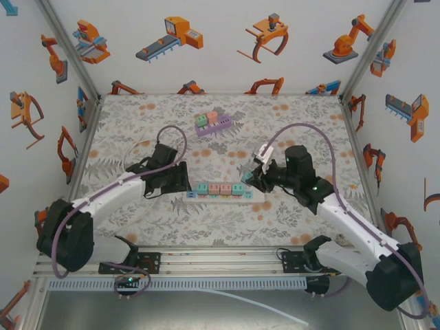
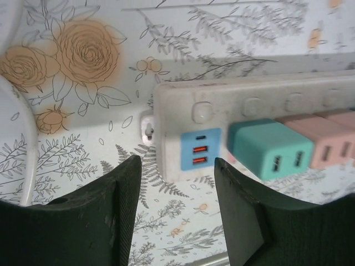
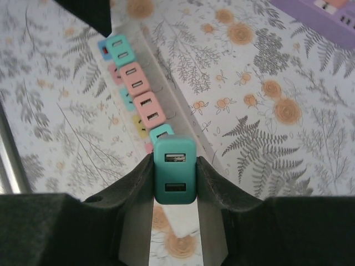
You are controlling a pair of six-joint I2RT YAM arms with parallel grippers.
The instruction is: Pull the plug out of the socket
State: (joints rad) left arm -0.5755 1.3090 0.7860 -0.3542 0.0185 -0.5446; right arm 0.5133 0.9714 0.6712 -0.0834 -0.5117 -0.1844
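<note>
A white power strip [image 1: 220, 194] lies mid-table with a row of teal and pink plugs in its sockets. My right gripper [image 1: 249, 180] is at its right end, shut on a teal plug [image 3: 175, 177] with two USB ports, one finger [image 3: 138, 188] on each side. This plug stands over the strip's end [image 3: 191, 221]; whether its prongs are still in the socket is hidden. My left gripper [image 2: 177, 221] is open just short of the strip's left end [image 2: 166, 133], near the blue USB panel [image 2: 199, 148], with that end in view between its jaws. Beside that panel sits another teal plug [image 2: 272, 149].
A purple strip [image 1: 212, 124] with small coloured plugs lies farther back. The white strip's cable [image 2: 25, 166] curves past on the left. The enclosure's patterned walls close in the sides and back, and a metal rail [image 1: 220, 261] runs along the near edge.
</note>
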